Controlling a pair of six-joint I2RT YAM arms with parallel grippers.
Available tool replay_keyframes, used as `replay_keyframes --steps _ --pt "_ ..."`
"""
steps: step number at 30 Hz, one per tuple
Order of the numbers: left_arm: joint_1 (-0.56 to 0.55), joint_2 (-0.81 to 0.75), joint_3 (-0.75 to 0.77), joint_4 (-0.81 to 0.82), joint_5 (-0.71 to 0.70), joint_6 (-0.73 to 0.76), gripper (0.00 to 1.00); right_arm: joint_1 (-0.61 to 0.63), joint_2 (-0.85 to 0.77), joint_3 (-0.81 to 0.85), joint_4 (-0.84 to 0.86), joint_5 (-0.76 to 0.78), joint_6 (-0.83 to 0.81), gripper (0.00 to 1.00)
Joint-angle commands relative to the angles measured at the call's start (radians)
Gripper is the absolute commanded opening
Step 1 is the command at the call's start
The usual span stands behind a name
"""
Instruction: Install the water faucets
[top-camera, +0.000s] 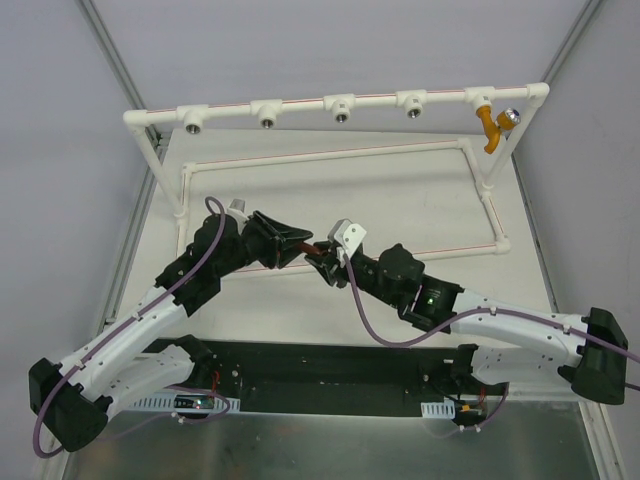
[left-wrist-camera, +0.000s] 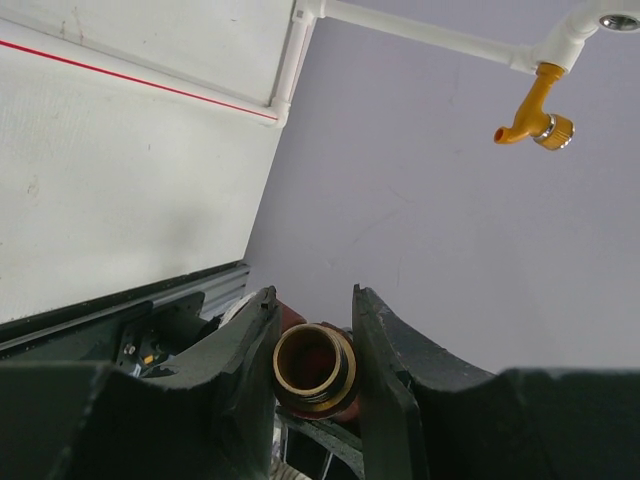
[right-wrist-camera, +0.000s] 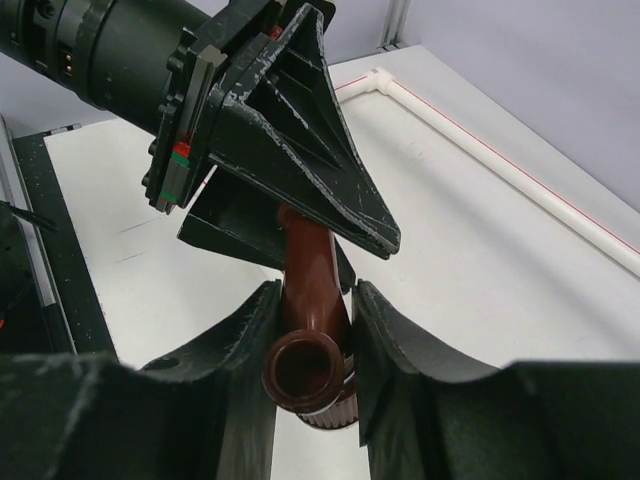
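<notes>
Two robot arms meet over the middle of the white worktop (top-camera: 400, 200), sharing one dark reddish-brown faucet (top-camera: 304, 240) held in the air between them. The left fingers (top-camera: 270, 243) are clamped on the faucet's body. In the left wrist view the faucet's round brass-coloured threaded end (left-wrist-camera: 313, 365) sits squeezed between the two black pads and faces the camera. The right fingers (top-camera: 325, 265) come in from the opposite side. In the right wrist view they press against both flanks of the faucet's curved spout (right-wrist-camera: 305, 365), whose open mouth points at the lens, with the left arm's wedge-shaped fingers (right-wrist-camera: 300, 160) just behind.

At the far side of the worktop stands a raised white pipe frame (top-camera: 300, 103). The orange-yellow faucet (top-camera: 489, 126) hangs from the rightmost fitting of its top rail, spout pointing down, well apart from both arms. Four tee sockets (top-camera: 268, 118) line the rail to the left of that faucet.
</notes>
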Motion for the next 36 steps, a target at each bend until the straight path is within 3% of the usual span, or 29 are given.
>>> replay_keyframes --steps 1,2,3,8,14,17,19,23,25,32,36 --pt "-0.013 0.004 0.022 0.125 0.098 -0.028 0.00 0.004 0.025 0.065 -0.010 -0.002 0.029 0.32" --pt "-0.013 0.010 0.022 0.139 0.108 -0.031 0.00 0.003 0.028 0.067 -0.012 -0.002 0.025 0.41" --pt "-0.013 0.019 0.022 0.148 0.121 -0.030 0.00 0.004 0.031 0.067 -0.012 -0.002 0.024 0.43" --pt "-0.014 0.036 0.035 0.176 0.165 -0.030 0.00 0.003 0.037 0.067 -0.009 0.002 -0.004 0.43" --pt "-0.017 0.037 0.035 0.185 0.187 -0.030 0.00 0.004 0.031 0.062 -0.012 0.005 -0.008 0.24" --pt "-0.020 0.036 0.032 0.204 0.196 -0.037 0.00 0.003 0.028 0.076 -0.039 0.031 0.024 0.05" --pt "-0.020 0.027 0.029 0.210 0.191 -0.031 0.09 0.004 0.032 0.113 -0.103 0.097 0.109 0.00" --pt "-0.020 0.007 0.020 0.208 0.170 0.012 0.51 0.004 0.035 0.220 -0.324 0.120 0.264 0.00" --pt "-0.020 0.001 0.016 0.202 0.164 0.039 0.61 0.004 0.022 0.229 -0.357 0.119 0.349 0.00" --pt "-0.020 -0.018 -0.006 0.197 0.139 0.075 0.69 0.004 -0.052 0.174 -0.371 0.039 0.636 0.00" --pt "-0.020 -0.033 -0.014 0.196 0.122 0.095 0.60 0.003 -0.107 0.128 -0.340 0.011 0.743 0.00"
